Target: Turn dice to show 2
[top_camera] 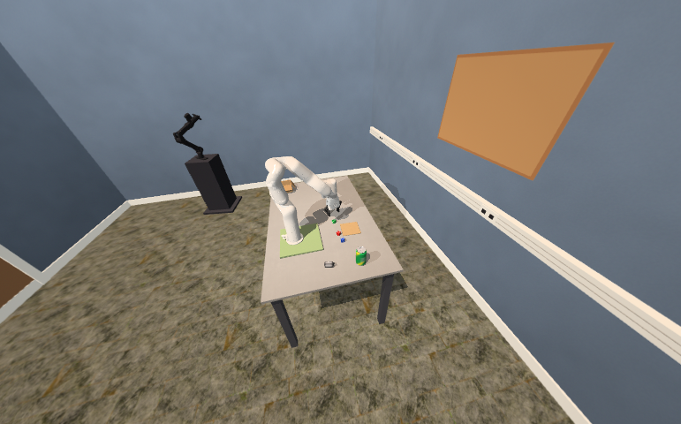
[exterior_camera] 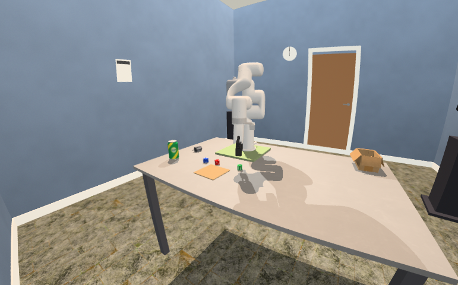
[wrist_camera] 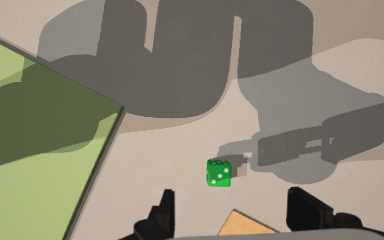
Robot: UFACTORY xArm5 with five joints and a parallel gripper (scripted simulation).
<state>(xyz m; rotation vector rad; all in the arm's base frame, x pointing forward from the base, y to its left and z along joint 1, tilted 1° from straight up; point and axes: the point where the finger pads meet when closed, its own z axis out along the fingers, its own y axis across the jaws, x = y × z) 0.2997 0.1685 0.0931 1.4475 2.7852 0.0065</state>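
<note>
Claw: the claw (top_camera: 334, 211) (exterior_camera: 238, 154) (wrist_camera: 231, 207) is wide open, its two black fingers well apart, with nothing held between them; it hangs above the table (top_camera: 301, 281) (exterior_camera: 330, 198) (wrist_camera: 164, 150), pointing down.
Contact: in the wrist view the claw's fingers stand apart from every die.
Green die: the green die (top_camera: 334, 221) (exterior_camera: 239, 167) (wrist_camera: 219, 173) sits flat on the table, near the claw and off the mat; the face turned most toward the wrist camera carries three white pips.
Red die: the red die (top_camera: 338, 233) (exterior_camera: 217, 162) rests just beside the mat, between the green and blue ones; its top number is too small to read.
Blue die: the blue die (top_camera: 343, 239) (exterior_camera: 205, 160) rests near the red one, also off the mat; its top number cannot be read.
Mat: the square orange mat (top_camera: 351, 228) (exterior_camera: 211, 171) (wrist_camera: 246, 225) lies flat, with no die on it.
Can label: the upright green can (top_camera: 360, 256) (exterior_camera: 173, 149) has yellow bands and a pale round emblem; any lettering is too small to read.
Wall sheet: the white sheet (exterior_camera: 123, 70) has a dark strip along its top and no readable words.
Clock: the white wall clock (exterior_camera: 289, 53) shows no legible numerals.
Brands: none can be read on the white arm (top_camera: 291, 217) (exterior_camera: 239, 107).
</note>
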